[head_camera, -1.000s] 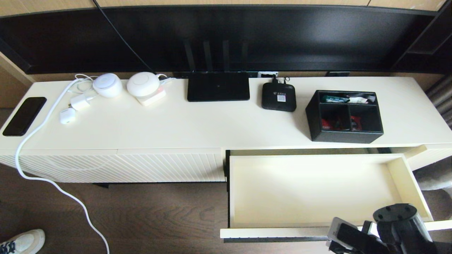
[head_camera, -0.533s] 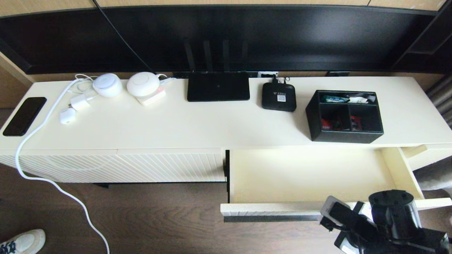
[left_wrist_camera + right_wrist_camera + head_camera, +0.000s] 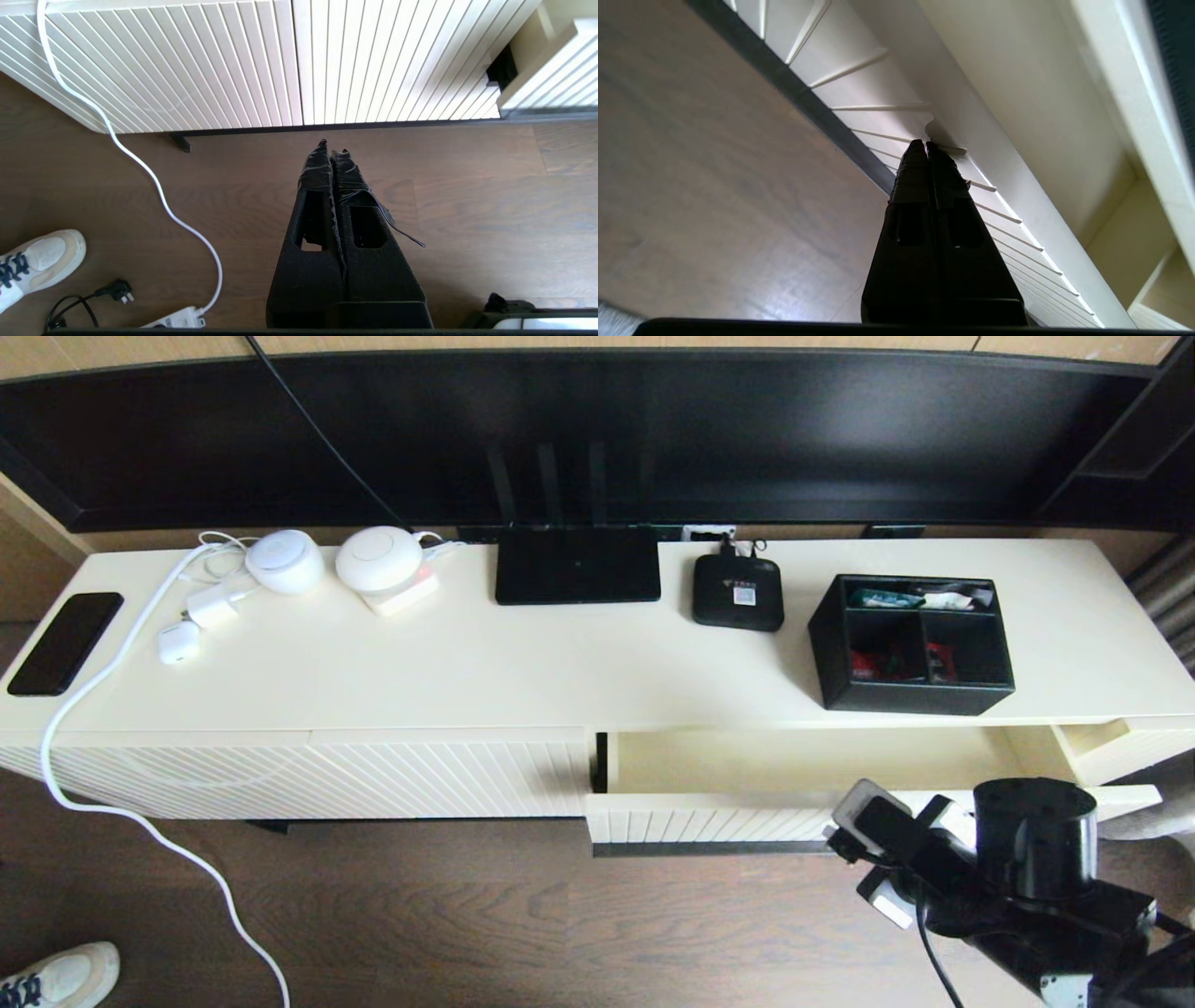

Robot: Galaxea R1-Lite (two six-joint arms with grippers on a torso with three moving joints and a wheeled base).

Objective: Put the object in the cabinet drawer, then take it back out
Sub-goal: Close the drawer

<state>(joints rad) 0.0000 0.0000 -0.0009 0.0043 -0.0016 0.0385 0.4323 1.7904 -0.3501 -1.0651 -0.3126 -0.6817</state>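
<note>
Head view: our right gripper [image 3: 864,835] pressed on the cabinet drawer [image 3: 709,812] front, drawer nearly closed. Organizer box [image 3: 910,644] sat on the bench [image 3: 523,663] just behind the drawer, black, three compartments, colourful packets inside; we judged both put-in and take-out done.

Left wrist: left gripper [image 3: 332,148] clenched, empty, over floor beside the drawer.

Right wrist: gripper clenched, empty, tips touching the ribbed front.

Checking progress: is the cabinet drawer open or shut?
Partly open: the cabinet drawer shows a strip of bare interior, with the shut right pincer against its front.
</note>
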